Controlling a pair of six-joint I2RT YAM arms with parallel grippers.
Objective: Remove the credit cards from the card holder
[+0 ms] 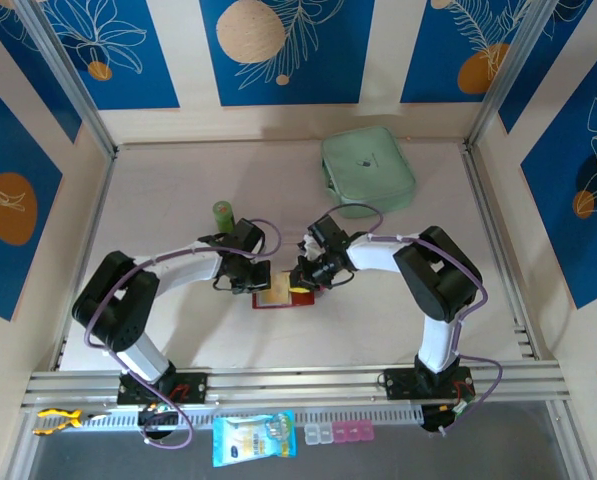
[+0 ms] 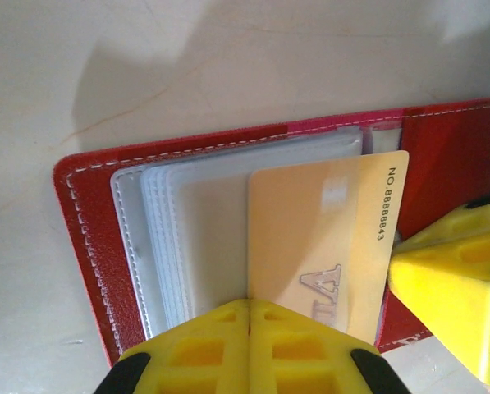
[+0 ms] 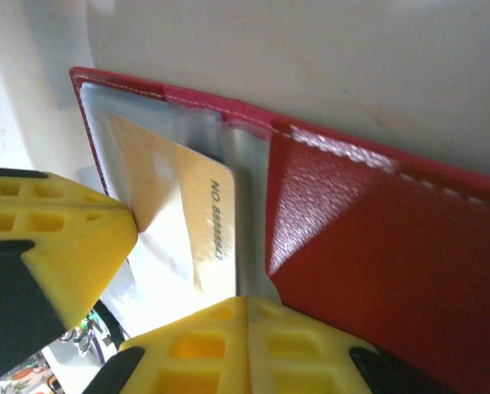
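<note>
The dark red card holder (image 1: 263,303) (image 2: 84,238) (image 3: 376,246) lies open on the table between my two grippers. A tan-orange credit card (image 1: 275,294) (image 2: 318,238) (image 3: 199,205), printed with a number, sticks partway out of its clear sleeves (image 2: 195,230). My left gripper (image 1: 255,276) (image 2: 250,302) is shut, and its joined tips press at the card's near end and the sleeves. My right gripper (image 1: 306,277) (image 3: 246,300) is shut too. Its tips (image 2: 392,264) rest against the card's long edge beside the raised red flap. Nothing shows pinched between either pair of fingers.
A mint-green zip pouch (image 1: 368,170) lies at the back right. A small green cylinder (image 1: 223,213) stands just behind the left gripper. A blue-white packet (image 1: 254,438) and small pill boxes (image 1: 338,433) sit below the near rail, with blue-panelled walls on three sides.
</note>
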